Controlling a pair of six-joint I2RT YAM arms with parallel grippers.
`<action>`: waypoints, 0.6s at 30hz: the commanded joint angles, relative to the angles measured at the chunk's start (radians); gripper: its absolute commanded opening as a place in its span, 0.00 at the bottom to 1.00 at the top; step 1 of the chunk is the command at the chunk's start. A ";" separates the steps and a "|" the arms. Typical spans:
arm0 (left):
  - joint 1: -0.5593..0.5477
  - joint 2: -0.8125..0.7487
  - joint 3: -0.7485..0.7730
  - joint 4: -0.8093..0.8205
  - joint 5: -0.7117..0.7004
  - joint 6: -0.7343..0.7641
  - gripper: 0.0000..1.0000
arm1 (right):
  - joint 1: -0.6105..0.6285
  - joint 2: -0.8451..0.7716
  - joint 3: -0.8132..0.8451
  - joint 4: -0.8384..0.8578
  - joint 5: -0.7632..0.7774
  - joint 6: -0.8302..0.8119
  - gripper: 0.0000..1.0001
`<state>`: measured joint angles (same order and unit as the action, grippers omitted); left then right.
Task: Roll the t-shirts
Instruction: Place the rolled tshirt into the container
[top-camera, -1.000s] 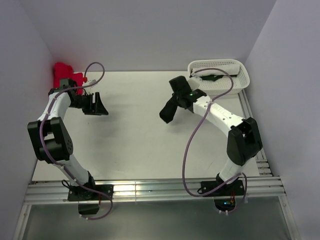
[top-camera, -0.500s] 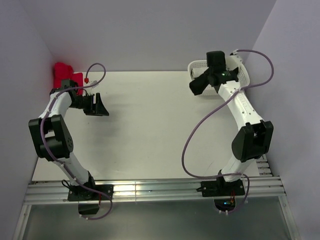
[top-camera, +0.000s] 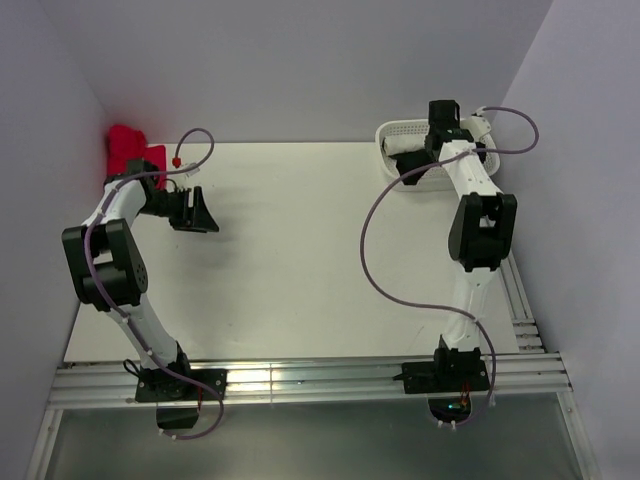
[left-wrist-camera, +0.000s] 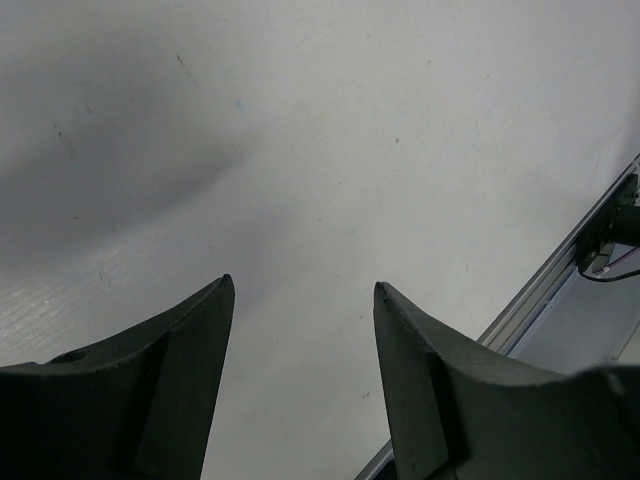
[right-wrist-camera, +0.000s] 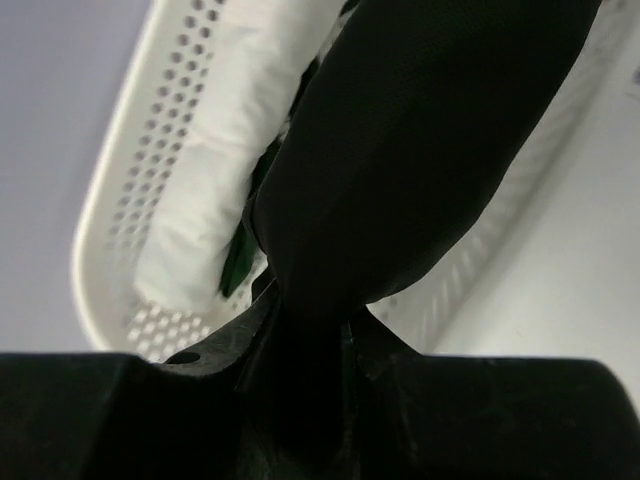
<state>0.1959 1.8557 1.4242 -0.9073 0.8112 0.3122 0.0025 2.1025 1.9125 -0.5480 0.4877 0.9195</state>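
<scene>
A rolled black t-shirt (right-wrist-camera: 420, 150) is clamped in my right gripper (right-wrist-camera: 310, 320), which is shut on it. The roll hangs over the near rim of the white perforated basket (right-wrist-camera: 150, 130). Inside the basket lies a rolled white t-shirt (right-wrist-camera: 215, 190) with a dark green one (right-wrist-camera: 238, 262) beside it. From above, the right gripper (top-camera: 425, 160) and the black t-shirt (top-camera: 412, 172) are at the basket (top-camera: 485, 150) in the back right. A red t-shirt (top-camera: 130, 150) is bunched in the far left corner. My left gripper (top-camera: 200, 215) stands open just right of it, over bare table (left-wrist-camera: 300, 285).
Grey walls close in the table on the left, back and right. An aluminium rail (top-camera: 300, 380) runs along the near edge and also shows in the left wrist view (left-wrist-camera: 560, 270). The right arm's purple cable (top-camera: 375, 260) loops over the table's right half.
The right arm swung the black t-shirt from the middle of the table to the basket at the back right. The left gripper stayed almost where it was.
</scene>
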 joint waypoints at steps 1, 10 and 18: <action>0.000 0.011 0.038 -0.005 0.032 0.021 0.63 | -0.044 0.088 0.124 0.010 -0.038 0.073 0.00; -0.001 0.013 0.058 -0.010 0.028 0.016 0.63 | -0.071 0.278 0.264 -0.002 -0.101 0.142 0.00; -0.004 0.023 0.062 -0.013 0.029 0.016 0.63 | -0.078 0.344 0.243 0.056 -0.159 0.196 0.00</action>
<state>0.1947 1.8767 1.4471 -0.9108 0.8143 0.3119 -0.0711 2.4393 2.1407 -0.5388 0.3473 1.0782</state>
